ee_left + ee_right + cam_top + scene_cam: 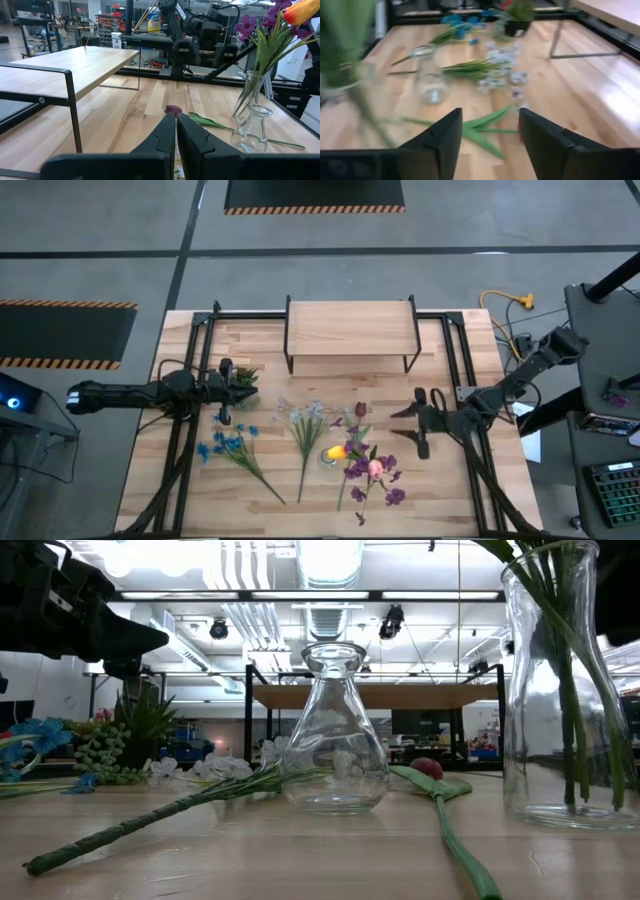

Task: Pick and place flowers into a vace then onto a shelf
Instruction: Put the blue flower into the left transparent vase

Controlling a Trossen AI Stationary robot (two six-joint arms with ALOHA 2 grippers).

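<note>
You have two glass vases point(335, 740), one holding flowers point(370, 470), three loose stems, left gripper point(175, 131) clenched empty, right gripper point(487, 135) released.

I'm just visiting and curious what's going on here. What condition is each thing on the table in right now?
Left gripper: shut, empty, by the potted plant.
Right gripper: open, empty, over bare table.
Small vase: upright, empty.
Tall vase: upright, holding purple and orange flowers.
Blue flowers: lying flat.
White flowers: lying flat.
Shelf: nothing on top.
</note>
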